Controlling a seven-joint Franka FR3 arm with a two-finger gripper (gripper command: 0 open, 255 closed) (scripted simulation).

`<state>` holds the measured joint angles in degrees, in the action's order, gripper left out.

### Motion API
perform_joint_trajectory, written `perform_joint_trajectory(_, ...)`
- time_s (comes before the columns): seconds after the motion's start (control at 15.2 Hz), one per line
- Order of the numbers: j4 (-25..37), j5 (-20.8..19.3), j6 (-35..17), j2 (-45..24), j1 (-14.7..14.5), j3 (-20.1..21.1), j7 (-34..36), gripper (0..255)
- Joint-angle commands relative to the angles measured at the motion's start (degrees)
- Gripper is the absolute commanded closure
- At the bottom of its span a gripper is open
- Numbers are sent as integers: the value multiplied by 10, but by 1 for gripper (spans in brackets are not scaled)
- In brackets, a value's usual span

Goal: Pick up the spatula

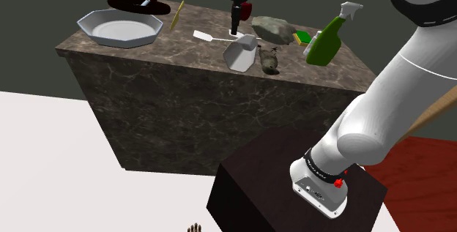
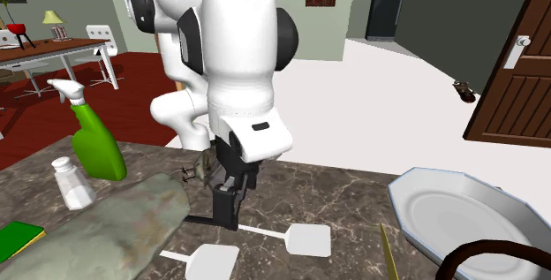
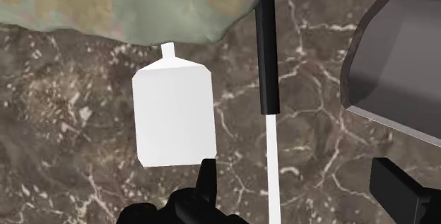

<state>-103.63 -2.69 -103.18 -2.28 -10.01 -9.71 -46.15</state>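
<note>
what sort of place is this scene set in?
Probably a home's open kitchen-dining area: a marble-patterned counter with a green spray bottle on it, a dining table with chairs, and what looks like a black fridge farther back.

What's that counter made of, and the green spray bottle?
Counter: brown stone, probably marble, going by its pale branching veins. Spray bottle: smooth, slightly shiny green body, pale trigger head; likely plastic, though that's a guess.

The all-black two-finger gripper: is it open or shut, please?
Open: the gripper's fingers stand apart, either side of the black-handled white spatula's shaft.
</note>
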Motion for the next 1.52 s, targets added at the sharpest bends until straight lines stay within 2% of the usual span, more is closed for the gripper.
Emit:
perform_joint_trajectory(0.0,14,4,-7,-19,-1,2,-19,0)
perform_joint_trajectory(0.53,-28,5,-56,-26,-1,2,-18,0)
perform_joint_trajectory(0.59,-28,5,-56,-26,-1,3,-17,255)
perform_joint_trajectory(1.19,-28,5,-56,-26,-1,2,-18,255)
perform_joint_trajectory(1.45,-3,4,-26,-21,-1,2,-18,255)
